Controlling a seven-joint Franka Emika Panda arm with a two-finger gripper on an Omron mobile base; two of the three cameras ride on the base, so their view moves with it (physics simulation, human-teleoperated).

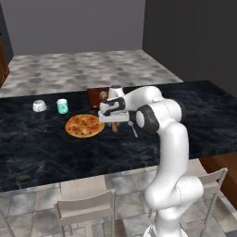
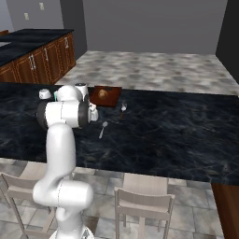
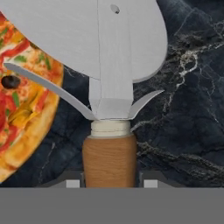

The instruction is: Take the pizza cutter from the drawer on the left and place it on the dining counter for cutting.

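The pizza cutter (image 3: pixel 109 52) hangs from my gripper (image 3: pixel 111 183), which is shut on its brown wooden handle, one fingertip (image 3: pixel 73 183) on each side. Its flat grey wheel points away from the hand, over the black marble of the dining counter (image 3: pixel 188 109). From the left base view, the gripper (image 1: pixel 114 119) points down just right of the pizza (image 1: pixel 84 125), with the cutter (image 1: pixel 115 127) sticking out below it close to the counter top (image 1: pixel 46 148). Whether the wheel touches the marble I cannot tell. The drawer is out of view.
A thin silver utensil (image 1: pixel 133 128) lies just right of the gripper. Behind it are a wooden board (image 1: pixel 98 96) and a white shaker (image 1: pixel 115 91). A teal cup (image 1: pixel 62 106) and white bowl (image 1: pixel 39 106) stand at the left. Pale chairs (image 1: pixel 85 203) line the near edge.
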